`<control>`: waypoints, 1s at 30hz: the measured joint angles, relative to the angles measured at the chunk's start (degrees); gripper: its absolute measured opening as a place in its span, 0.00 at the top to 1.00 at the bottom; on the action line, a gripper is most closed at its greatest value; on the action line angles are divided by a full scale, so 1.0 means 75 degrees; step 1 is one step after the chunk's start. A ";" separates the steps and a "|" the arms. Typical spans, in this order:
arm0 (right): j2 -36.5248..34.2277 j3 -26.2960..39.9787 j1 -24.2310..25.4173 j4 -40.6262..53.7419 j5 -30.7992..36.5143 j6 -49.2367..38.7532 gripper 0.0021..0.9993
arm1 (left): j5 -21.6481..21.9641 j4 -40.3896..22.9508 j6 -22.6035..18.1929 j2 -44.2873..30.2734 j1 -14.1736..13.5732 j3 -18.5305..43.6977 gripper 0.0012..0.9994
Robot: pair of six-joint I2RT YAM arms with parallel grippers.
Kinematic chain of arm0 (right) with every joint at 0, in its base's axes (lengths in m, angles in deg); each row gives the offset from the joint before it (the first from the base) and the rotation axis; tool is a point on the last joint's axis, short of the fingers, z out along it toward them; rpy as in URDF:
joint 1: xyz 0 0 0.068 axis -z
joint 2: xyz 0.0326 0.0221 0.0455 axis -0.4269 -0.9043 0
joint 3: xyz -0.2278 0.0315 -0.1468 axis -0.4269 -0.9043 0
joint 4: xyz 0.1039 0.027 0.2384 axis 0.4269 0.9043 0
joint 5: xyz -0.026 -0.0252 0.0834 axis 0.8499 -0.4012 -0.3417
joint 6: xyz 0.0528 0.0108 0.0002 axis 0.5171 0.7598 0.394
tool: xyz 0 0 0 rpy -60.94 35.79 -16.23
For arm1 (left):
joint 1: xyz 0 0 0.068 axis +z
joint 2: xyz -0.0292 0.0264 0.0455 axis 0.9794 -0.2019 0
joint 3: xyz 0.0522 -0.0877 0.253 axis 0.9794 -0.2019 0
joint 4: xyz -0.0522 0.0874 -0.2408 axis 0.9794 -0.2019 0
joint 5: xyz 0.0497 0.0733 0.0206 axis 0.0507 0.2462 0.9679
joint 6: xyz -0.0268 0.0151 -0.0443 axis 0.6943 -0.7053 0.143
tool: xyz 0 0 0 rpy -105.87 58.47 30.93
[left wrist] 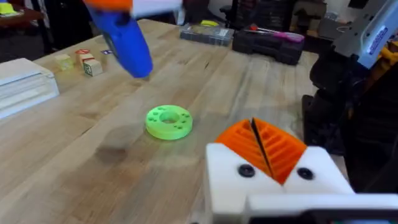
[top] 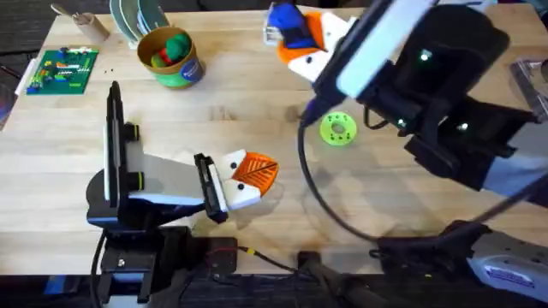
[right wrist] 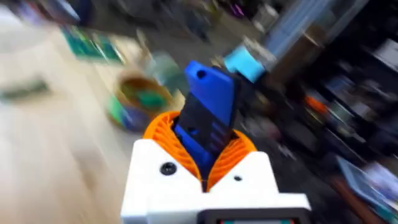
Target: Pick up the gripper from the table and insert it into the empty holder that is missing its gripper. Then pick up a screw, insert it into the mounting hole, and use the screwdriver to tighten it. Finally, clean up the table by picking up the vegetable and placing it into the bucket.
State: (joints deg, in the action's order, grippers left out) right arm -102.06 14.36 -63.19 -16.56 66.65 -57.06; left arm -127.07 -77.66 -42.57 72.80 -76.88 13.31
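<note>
High over the table's far side, my right gripper (top: pixel 301 38) is shut on the blue screwdriver (top: pixel 289 24). In the right wrist view its orange pads (right wrist: pixel 163 127) clamp the screwdriver (right wrist: pixel 208 93) at the body. From the left wrist the screwdriver (left wrist: pixel 124 40) hangs above the wood. My left gripper (top: pixel 255 174) rests low near the front, pads (left wrist: pixel 283 149) pressed together, shut on nothing. The bucket (top: pixel 190 68) stands at the back left with a green and red vegetable (top: pixel 174 47) inside. The loose gripper, holder and screw are out of view.
A flat green disc with holes (top: pixel 337 128) lies mid-table, ahead of my left gripper (left wrist: pixel 262 148). A green circuit board (top: pixel 64 68) sits at the far left. Small blocks (left wrist: pixel 87 62) and dark cases (left wrist: pixel 273 43) line the far edge. The right arm's black cable (top: pixel 312 192) loops over the table.
</note>
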 joint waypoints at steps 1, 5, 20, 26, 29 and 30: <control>0.0000 0.0000 0.0168 0.0450 0.0304 -0.0355 0.98 | 0.0000 0.0000 0.0000 -0.0003 0.0000 0.0000 0.99; 0.0000 0.0000 0.0795 0.2337 0.1338 -0.1223 0.98 | 0.0000 0.0000 0.0003 -0.0003 0.0000 0.0000 0.99; -0.1009 0.0000 0.2802 0.5117 0.2277 0.0841 0.98 | 0.0028 0.0000 0.0001 -0.0001 0.0000 0.0000 0.99; -0.1676 0.0000 0.2931 0.5154 0.2417 0.1353 0.97 | 0.0070 0.0000 0.0003 -0.0003 0.0000 0.0000 0.99; -0.1819 0.0000 0.2930 0.5185 0.2403 0.1525 0.58 | 0.0085 0.0000 0.0000 -0.0003 0.0000 0.0000 0.99; -0.1828 0.0003 0.2930 0.5140 0.2413 0.1573 0.44 | 0.0085 0.0000 0.0000 -0.0001 0.0000 0.0000 0.99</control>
State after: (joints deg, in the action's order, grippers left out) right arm -115.77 14.38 -41.22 22.00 84.74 -45.26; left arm -126.44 -77.66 -42.57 72.79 -76.88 13.31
